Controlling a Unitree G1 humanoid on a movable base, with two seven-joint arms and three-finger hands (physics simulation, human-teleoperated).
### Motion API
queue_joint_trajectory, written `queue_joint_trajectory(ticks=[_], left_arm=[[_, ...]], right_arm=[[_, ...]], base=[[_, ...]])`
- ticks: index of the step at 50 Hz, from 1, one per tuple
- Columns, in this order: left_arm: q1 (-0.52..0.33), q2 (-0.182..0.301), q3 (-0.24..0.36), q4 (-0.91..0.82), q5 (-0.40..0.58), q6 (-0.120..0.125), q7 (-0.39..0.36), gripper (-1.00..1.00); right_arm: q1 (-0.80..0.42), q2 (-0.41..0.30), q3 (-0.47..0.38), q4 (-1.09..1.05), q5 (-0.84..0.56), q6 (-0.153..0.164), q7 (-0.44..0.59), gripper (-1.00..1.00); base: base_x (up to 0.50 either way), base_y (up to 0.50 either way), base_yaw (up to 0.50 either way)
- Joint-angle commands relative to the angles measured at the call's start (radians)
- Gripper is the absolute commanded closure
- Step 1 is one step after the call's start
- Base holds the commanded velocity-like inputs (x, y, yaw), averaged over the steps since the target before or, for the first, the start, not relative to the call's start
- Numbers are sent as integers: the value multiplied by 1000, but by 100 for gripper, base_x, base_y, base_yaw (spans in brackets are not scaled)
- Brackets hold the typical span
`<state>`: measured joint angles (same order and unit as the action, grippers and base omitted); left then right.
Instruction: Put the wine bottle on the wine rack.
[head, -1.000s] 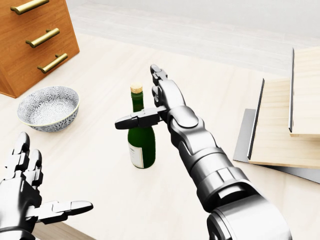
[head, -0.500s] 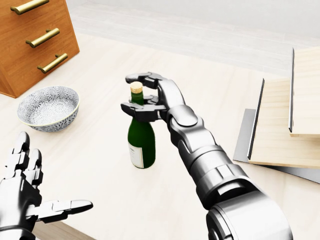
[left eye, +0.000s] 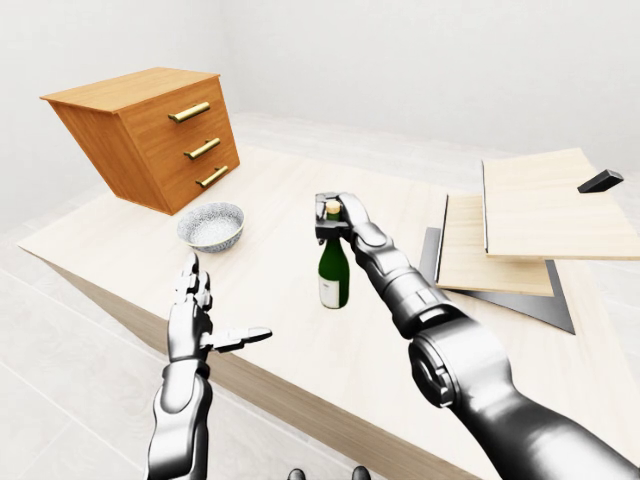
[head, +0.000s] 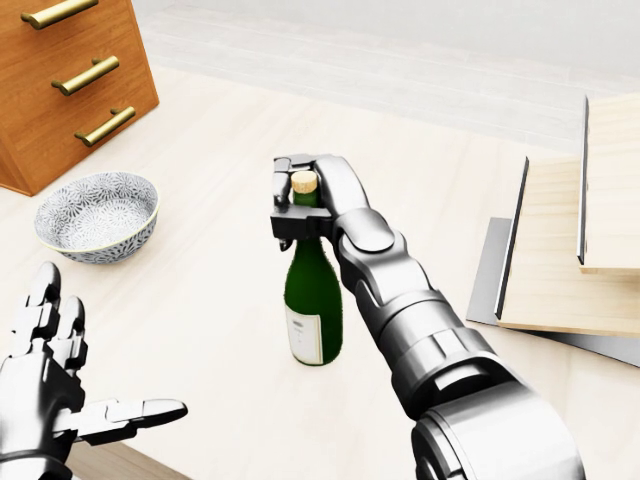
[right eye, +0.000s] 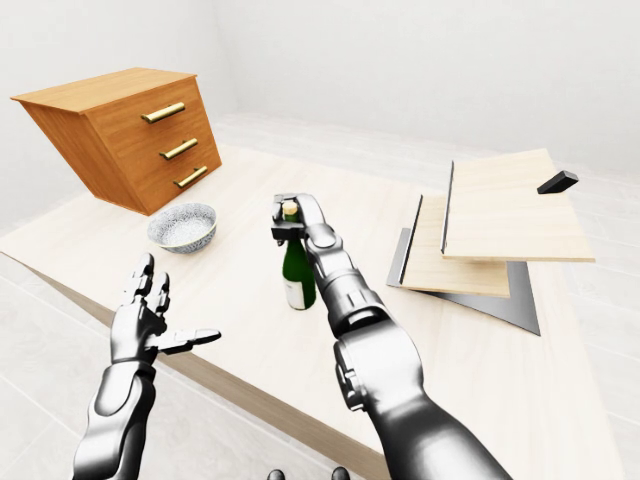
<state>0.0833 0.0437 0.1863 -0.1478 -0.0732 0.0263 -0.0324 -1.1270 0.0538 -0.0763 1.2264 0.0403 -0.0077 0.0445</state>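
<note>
A green wine bottle (head: 313, 300) with a cork and a white label stands upright on the pale wooden table (head: 200, 290), near the middle of the head view. My right hand (head: 300, 205) is shut round its neck just below the cork. The wine rack (left eye: 520, 225), a stack of slanted wooden shelves on a grey base, stands at the right of the left-eye view. My left hand (head: 60, 395) is open and empty at the bottom left of the head view.
A patterned bowl (head: 97, 215) sits at the left of the head view. A wooden drawer chest (left eye: 150, 135) with brass handles stands beyond it. A small black block (left eye: 600, 181) lies on the rack's top shelf. The table's near edge runs below my left hand.
My right hand closed round the bottle's neck, and the bottle has shifted right and toward the bottom of the head view. My left hand has not moved.
</note>
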Motion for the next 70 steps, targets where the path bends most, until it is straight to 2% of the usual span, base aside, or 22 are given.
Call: queue_joint_trajectory(ticks=[1,7,16,25,32,35,36,39,40,42,48,54,60,62,64,70], left_arm=[[-2,-1,-4,1,1,-2,0,-100],[-4,0,-4,7,1,-7,-1,-100],[-11,3,-3,27,-2,-20,-3,-100],[-16,5,-2,42,-2,-28,-3,-100],[-15,5,-7,42,0,-27,-2,-100],[-15,5,-6,37,-1,-23,0,-100],[-14,5,-8,33,-1,-20,-1,-100],[-11,4,-10,24,0,-16,-1,-100],[-12,4,-10,27,1,-19,-1,-100],[-12,5,-7,32,0,-22,-1,-100],[-12,0,-14,31,5,-23,3,-100],[-7,-1,-16,-2,5,3,8,-100],[-14,-1,-15,26,8,-13,10,-100],[-15,-1,-15,26,8,-11,11,-100],[-18,-1,-17,24,10,-9,13,-100],[-18,-1,-17,24,9,-9,14,-100]], right_arm=[[0,-4,1,-12,4,6,-6,100],[-1,-7,2,-19,5,7,-7,100],[4,-10,5,-32,6,-7,-11,100],[-3,-22,3,-56,17,5,-10,100],[-10,-45,-3,-79,31,27,-14,100],[-14,-58,-13,-98,49,51,-18,100],[-20,-62,-17,-102,57,68,-20,100],[-19,-72,-19,-132,71,59,-16,100],[-31,-78,-41,-126,95,84,-32,100],[-39,-94,-44,-139,113,95,-18,100],[-63,-134,-71,-165,188,95,-13,100],[-92,-189,-102,-158,271,95,-3,100],[-117,-242,-111,-159,319,95,-9,100],[-114,-244,-108,-170,328,95,-12,100],[-104,-244,-104,-207,330,95,-64,100],[-100,-246,-97,-214,338,95,-67,100]], base=[[0,0,0],[0,0,0],[0,0,0],[0,0,0],[0,0,0],[0,0,0],[0,0,0],[0,0,0],[0,0,0],[0,0,0],[0,0,0],[0,0,0],[0,0,0],[0,0,0],[0,0,0],[0,0,0]])
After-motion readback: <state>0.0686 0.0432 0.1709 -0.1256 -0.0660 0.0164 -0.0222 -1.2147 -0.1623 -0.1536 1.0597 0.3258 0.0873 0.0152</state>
